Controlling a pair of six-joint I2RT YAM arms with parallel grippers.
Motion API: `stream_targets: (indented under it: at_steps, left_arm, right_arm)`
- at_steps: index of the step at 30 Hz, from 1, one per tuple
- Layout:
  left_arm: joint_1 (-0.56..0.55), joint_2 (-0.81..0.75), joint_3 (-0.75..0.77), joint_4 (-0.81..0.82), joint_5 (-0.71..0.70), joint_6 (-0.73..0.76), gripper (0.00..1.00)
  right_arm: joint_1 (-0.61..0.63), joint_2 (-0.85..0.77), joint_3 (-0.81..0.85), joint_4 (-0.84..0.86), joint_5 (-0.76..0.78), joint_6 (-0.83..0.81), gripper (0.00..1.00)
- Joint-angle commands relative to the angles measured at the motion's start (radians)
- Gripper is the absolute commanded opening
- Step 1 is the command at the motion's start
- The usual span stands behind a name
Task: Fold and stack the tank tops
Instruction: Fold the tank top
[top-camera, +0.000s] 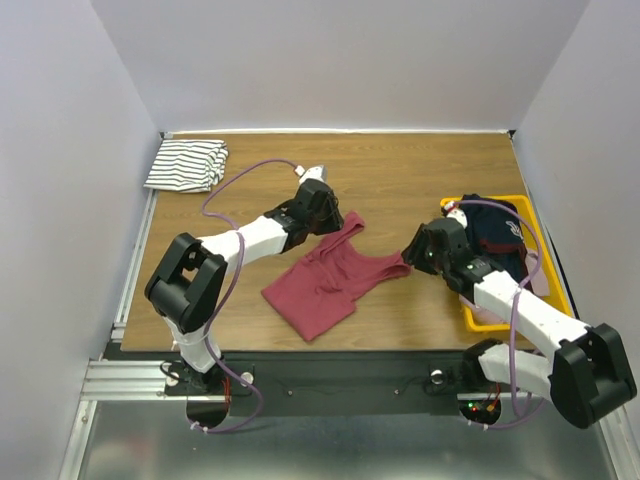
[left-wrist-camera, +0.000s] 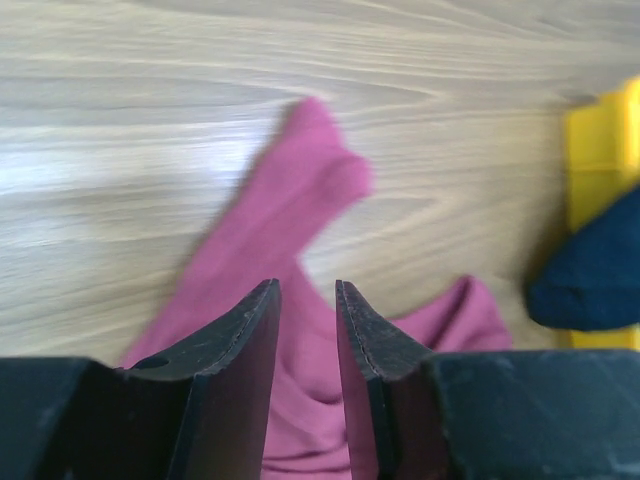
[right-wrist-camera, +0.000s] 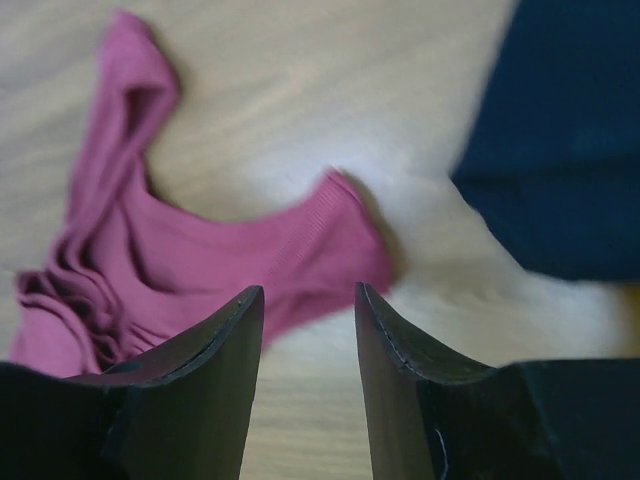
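Between the two grippers: the red tank top (top-camera: 325, 280) lies on the table (top-camera: 400, 170), spread but rumpled and not yet folded, its two straps pointing away from the body.
Striped tank top (top-camera: 187, 165): far and to the left of the red tank top, well apart from it, already folded into a compact bundle.
Left gripper (left-wrist-camera: 305, 290): over the red tank top's far strap, jaws a narrow gap apart with nothing between them; the cloth shows below the tips.
Right gripper (right-wrist-camera: 308, 292): just beside the red tank top's right strap, jaws moderately apart and empty.
Yellow bin (top-camera: 480, 322): right of the red tank top, holding a dark navy garment (top-camera: 500, 235).
Step in hand: likely the start of folding the red tank top, each gripper lined up on a strap.
Next move calls for: lowering each set of jaws onto its own strap and pinching one layer only, so both ends lift evenly and the body does not bunch further.
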Motion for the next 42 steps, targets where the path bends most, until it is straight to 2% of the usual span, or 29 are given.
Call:
stream_targets:
  at_steps: [1,7,15,30,32,33,37,42]
  left_arm:
    - [-0.060,-0.016,0.071,-0.029,0.030,0.058,0.40]
    - [-0.137,0.096,0.149,-0.022,0.144,0.054,0.38]
    - [-0.183,0.206,0.215,0.011,0.261,0.034,0.37]
    - [-0.194,0.277,0.255,0.006,0.294,0.045,0.36]
    - [-0.194,0.283,0.259,0.005,0.298,0.048,0.36]
    - [-0.194,0.286,0.261,0.000,0.299,0.052,0.36]
    - [-0.194,0.298,0.272,-0.009,0.305,0.066,0.36]
    - [-0.194,0.311,0.278,-0.011,0.308,0.080,0.36]
  right_arm:
    - [-0.002,-0.073,-0.067,-0.046,0.003,0.035,0.47]
    - [-0.002,-0.047,-0.088,-0.037,0.020,0.040,0.43]
    - [0.001,-0.040,-0.142,0.029,0.012,0.036,0.41]
    - [0.000,0.105,-0.115,0.175,0.078,0.021,0.41]
    - [0.000,0.118,-0.109,0.190,0.084,0.020,0.35]
    - [0.000,0.132,-0.098,0.192,0.086,0.020,0.27]
    - [0.000,0.123,-0.082,0.189,0.083,0.017,0.11]
    - [0.000,0.097,-0.035,0.128,0.097,0.013,0.05]
